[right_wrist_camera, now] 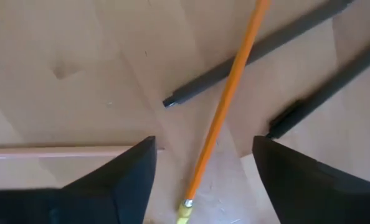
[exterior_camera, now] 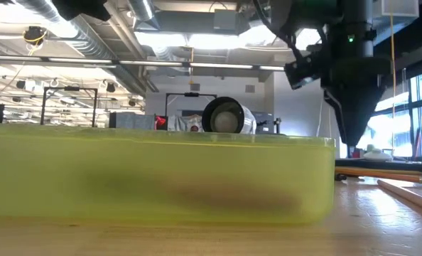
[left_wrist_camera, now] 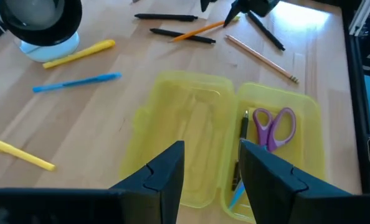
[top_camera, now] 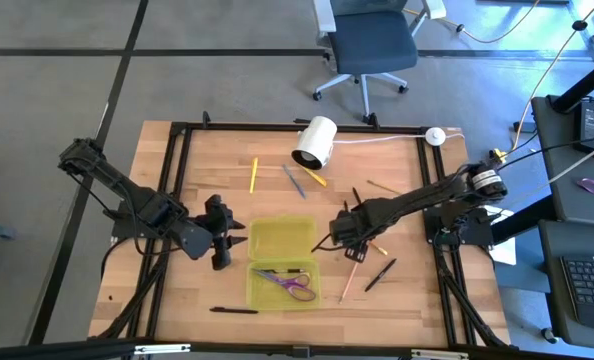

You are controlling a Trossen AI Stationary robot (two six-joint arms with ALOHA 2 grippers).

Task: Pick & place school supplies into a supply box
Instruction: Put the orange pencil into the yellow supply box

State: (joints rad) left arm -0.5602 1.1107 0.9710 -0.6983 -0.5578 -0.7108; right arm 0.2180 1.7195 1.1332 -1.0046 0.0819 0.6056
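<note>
My right gripper (right_wrist_camera: 200, 177) hangs low over the pens just right of the box (top_camera: 282, 262), fingers straddling an orange pencil (right_wrist_camera: 225, 106) so that it lies in the gap between them. The jaws are parted and nothing is clamped yet. I judge the straddle is set up for a pinch across the shaft near its eraser end. Two black pens (right_wrist_camera: 253, 56) cross close beside the pencil, one touching or nearly touching it, so closing carelessly could catch a neighbour too. A wood-coloured pencil (right_wrist_camera: 60, 151) lies just off my other finger.

My left gripper (left_wrist_camera: 210, 174) waits on the other side of the box, pointed at it, jaws part open and empty. I take it to be parked there clear of the right arm's path.

The box lies open in two yellow-green halves. The half nearer the table's front edge holds the purple scissors (top_camera: 289, 284), a dark pen (left_wrist_camera: 242, 140) and something blue; the other half looks bare.

Outside the box, on its far side, a yellow pen (top_camera: 254, 175) and a blue pen (top_camera: 294, 181) lie near the white cylinder (top_camera: 315, 142). One more black pen (top_camera: 234, 310) lies on the near side, left of the box.
</note>
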